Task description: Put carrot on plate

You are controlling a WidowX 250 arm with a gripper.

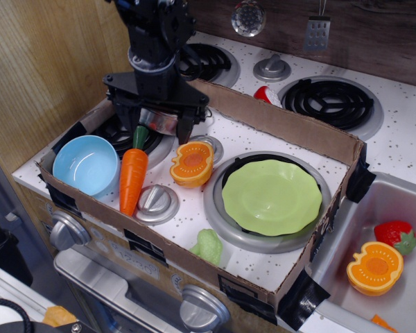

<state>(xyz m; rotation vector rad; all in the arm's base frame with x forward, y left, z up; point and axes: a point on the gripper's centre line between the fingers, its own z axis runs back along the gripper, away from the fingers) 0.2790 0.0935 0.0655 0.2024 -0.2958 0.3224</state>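
The orange carrot (133, 177) with a dark green stem lies lengthwise on the stove top, between the light blue bowl (86, 164) and a metal knob (157, 201). The light green scalloped plate (271, 196) sits on the right burner ring, to the carrot's right. My black gripper (154, 130) hangs open just above the carrot's stem end, its fingers spread wide and empty. It covers most of the steel pot (159, 119) behind it.
A cardboard wall (291, 128) boxes in the stove top. An orange pumpkin half (192, 164) lies between carrot and plate. A green toy (209, 245) sits by the front wall. The sink (402, 208) at right holds a strawberry and another pumpkin half.
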